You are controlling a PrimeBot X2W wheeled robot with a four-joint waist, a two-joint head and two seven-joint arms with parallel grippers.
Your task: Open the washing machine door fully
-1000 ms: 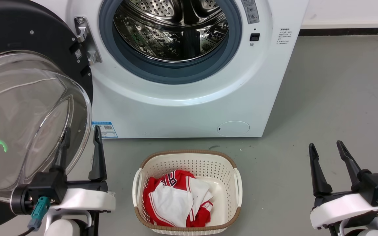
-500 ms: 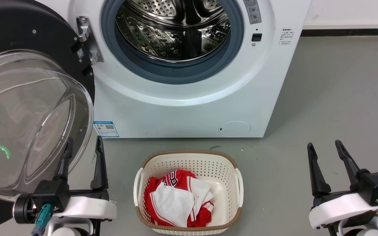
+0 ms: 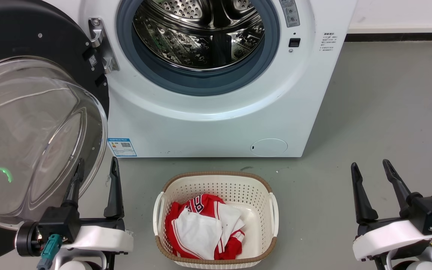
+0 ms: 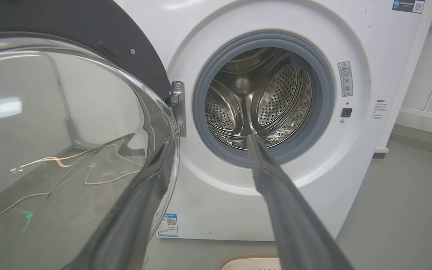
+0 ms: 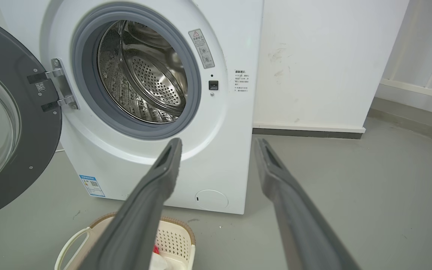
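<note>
Glossy black plastic around a glass bowl (image 3: 32, 142), the washing machine door (image 3: 24, 33) hangs wide off the machine's (image 3: 201, 127) left edge, likely stiff, heavy and slippery, best pushed at its rim; the left gripper (image 3: 96, 165), perhaps touching the bowl, and the right gripper (image 3: 370, 165) hold their fingers apart.

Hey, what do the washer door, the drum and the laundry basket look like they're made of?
Washing machine door: glossy black ring, likely plastic, around a clear domed bowl, probably glass. Drum: shiny perforated metal, likely steel. Basket: cream perforated plastic, brown woven-look rim.
</note>
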